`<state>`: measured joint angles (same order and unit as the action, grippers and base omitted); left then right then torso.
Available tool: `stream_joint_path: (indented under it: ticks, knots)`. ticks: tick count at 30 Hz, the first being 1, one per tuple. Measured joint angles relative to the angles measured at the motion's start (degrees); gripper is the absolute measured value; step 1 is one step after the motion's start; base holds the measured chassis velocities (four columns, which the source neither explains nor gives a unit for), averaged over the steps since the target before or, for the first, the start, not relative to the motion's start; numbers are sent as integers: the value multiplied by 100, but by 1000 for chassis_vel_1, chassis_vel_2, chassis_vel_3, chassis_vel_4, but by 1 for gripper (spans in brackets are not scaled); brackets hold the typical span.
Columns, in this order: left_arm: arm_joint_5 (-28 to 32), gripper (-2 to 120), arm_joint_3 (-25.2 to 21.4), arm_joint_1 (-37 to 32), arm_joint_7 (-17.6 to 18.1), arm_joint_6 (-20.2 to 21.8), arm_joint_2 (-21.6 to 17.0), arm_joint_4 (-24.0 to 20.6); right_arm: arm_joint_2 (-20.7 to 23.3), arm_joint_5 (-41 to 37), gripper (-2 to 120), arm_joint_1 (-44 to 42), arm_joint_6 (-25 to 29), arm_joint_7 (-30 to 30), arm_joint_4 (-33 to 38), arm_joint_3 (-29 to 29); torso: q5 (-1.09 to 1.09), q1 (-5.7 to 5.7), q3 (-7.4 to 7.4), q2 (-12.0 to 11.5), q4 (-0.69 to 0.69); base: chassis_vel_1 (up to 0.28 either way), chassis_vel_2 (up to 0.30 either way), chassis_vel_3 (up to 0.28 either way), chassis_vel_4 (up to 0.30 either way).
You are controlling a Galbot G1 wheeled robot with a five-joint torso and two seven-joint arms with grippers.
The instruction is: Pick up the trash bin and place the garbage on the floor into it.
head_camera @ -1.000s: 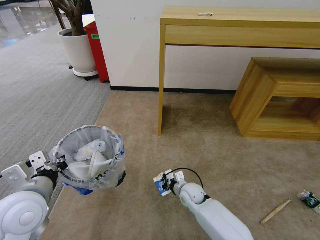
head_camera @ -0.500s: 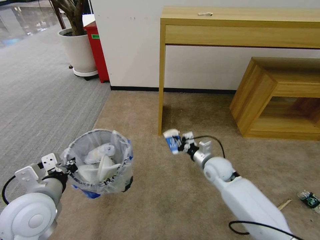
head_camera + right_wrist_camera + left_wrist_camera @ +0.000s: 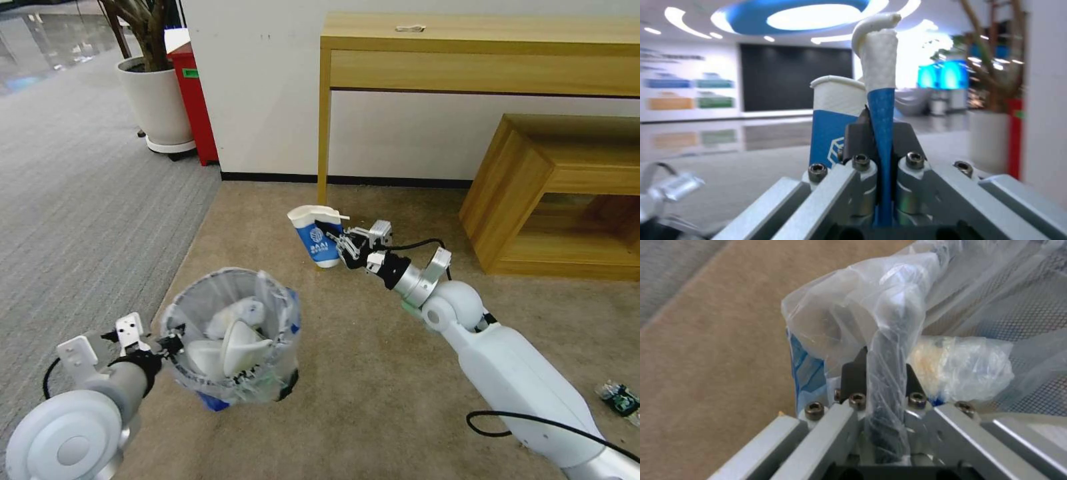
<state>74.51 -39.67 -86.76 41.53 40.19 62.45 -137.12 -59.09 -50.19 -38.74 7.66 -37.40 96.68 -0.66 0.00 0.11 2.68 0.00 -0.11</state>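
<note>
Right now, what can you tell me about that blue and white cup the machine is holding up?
The paper cup looks like thin card: blue body with a white logo, white band and rolled rim on top. It stands roughly upright in the air above the beige carpet, up and to the right of the trash bin. The right gripper pinches its wall, squashing that side flat; the rim there is bent and torn.

The trash bin (image 3: 230,337), gripped at its near-left rim by the left claw (image 3: 162,345), hangs above the floor (image 3: 373,373) with slippers (image 3: 230,343) inside, while the paper cup (image 3: 319,235), pinched in the right claw (image 3: 347,248), sits up and right of it, before the tabletop (image 3: 480,30) leg.
</note>
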Motion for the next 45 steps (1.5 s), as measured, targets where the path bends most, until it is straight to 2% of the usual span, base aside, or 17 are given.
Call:
stream_joint_path:
  ticks: [4, 8, 14, 21, 24, 35, 45]
  knots:
    - [67, 0, 175, 66, -78, 41, -44, 14, -152, -133, 0, 139, 147, -538, -196, -136, 0, 0, 0, 0, 0, 0, 0, 0, 0]
    - [67, 0, 283, 101, -113, 48, -48, 38, -283, -203, 0, 223, 165, -771, -309, -241, 0, 0, 0, 0, 0, 0, 0, 0, 0]
    - [38, 0, 458, 137, -130, 51, 12, 111, -795, -144, 0, 360, 164, -1217, -595, -456, -1, 0, 0, 0, 1, 0, 0, 0, 0]
    - [34, 0, 484, 146, -137, 52, 31, 113, -991, -30, 0, 401, 192, -1266, -766, -651, -1, 0, 0, 0, 0, 0, 0, 0, 0]
    - [42, 0, 466, 160, -142, 52, 34, 110, -1237, 183, 0, 492, 334, -1273, -1144, -971, -1, 0, 0, 0, 1, 0, 0, 0, 0]
    - [50, 0, 414, 172, -183, 46, 36, 116, -1320, 311, 0, 532, 375, -1510, -1295, -1115, 0, 0, 0, 0, 0, 0, 0, 0, 0]
    - [57, 0, 406, 140, -191, 42, 27, 74, -1267, 371, 0, 516, 430, -1489, -1349, -1058, 0, 0, 0, 0, 0, 0, 0, 0, 0]
